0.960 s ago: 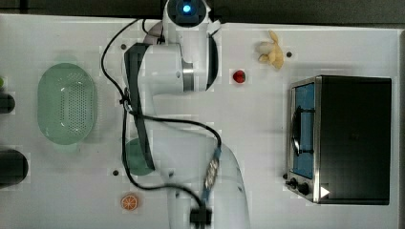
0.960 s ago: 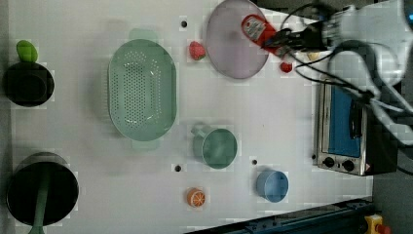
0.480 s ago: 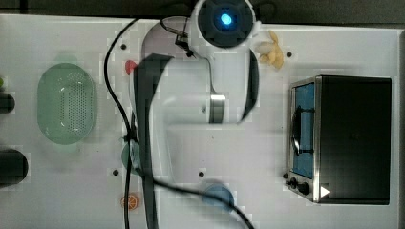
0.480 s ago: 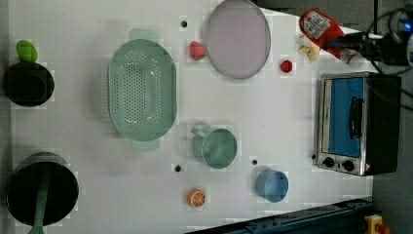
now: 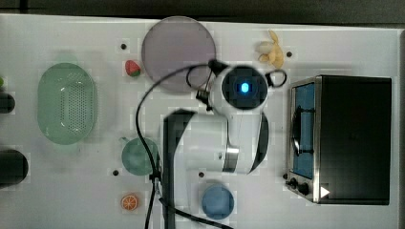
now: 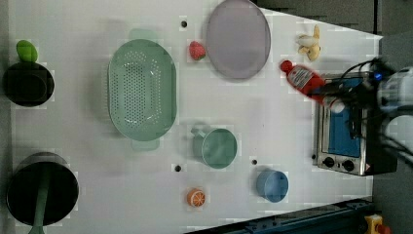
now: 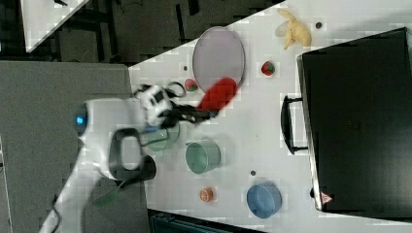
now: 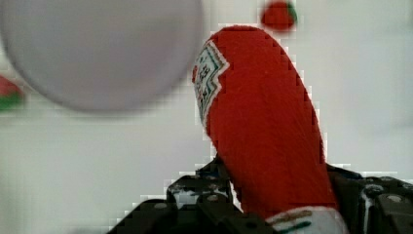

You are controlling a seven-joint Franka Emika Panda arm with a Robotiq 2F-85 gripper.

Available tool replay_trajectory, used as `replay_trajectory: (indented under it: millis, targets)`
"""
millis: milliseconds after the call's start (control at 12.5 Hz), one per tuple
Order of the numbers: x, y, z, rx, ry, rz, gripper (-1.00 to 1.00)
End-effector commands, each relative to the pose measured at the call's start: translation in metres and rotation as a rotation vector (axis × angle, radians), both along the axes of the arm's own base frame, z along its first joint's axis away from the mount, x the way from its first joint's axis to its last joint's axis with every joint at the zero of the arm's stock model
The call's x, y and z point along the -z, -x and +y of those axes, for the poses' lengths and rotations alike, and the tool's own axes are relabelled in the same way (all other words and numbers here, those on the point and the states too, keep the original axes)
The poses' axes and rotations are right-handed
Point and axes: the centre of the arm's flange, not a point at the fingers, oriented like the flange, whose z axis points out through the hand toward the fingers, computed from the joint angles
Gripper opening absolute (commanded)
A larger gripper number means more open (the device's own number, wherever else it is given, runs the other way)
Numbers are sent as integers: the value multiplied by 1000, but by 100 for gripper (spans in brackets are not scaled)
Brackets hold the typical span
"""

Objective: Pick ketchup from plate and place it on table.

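The ketchup [image 6: 304, 80], a red bottle with a white label, hangs tilted above the table [image 6: 272, 126], clear of the plate. My gripper [image 6: 325, 92] is shut on its capped end. In the left view the bottle sits between the lilac-grey plate [image 6: 237, 39] and the toaster oven. In the right view the ketchup [image 7: 218, 94] overlaps the plate's [image 7: 218, 56] lower rim, with the gripper [image 7: 201, 114] at its left end. The wrist view has the ketchup [image 8: 263, 126] rising from the gripper [image 8: 272, 209], with the plate [image 8: 97, 48] beyond. In the top view my arm covers the bottle; the plate [image 5: 179, 47] lies bare.
A toaster oven [image 5: 351, 138] stands at the top view's right, a banana [image 5: 271, 50] above it. A strawberry [image 5: 133, 67] lies beside the plate, a green basket [image 5: 67, 102] further left. A green cup [image 5: 138, 156], a blue cup [image 5: 217, 201] and an orange half [image 5: 130, 202] sit lower.
The ketchup has left the plate in my gripper. In the left view it swung right past the plate's rim, then down toward the oven.
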Motion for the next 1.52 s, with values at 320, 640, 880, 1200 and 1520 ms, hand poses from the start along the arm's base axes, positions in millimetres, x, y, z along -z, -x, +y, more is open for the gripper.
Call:
replay_trajectory:
  millis: [320,640,880,1200,1520]
  targets:
    - [96,57,2,23,-8,58,21]
    - [143,62,2,26,-21,109,21]
    - [146,58,2,28,-18,64,68]
    - [95,42,6,50,-10,12,100]
    - [-23,7,15,324,-5,-92,100]
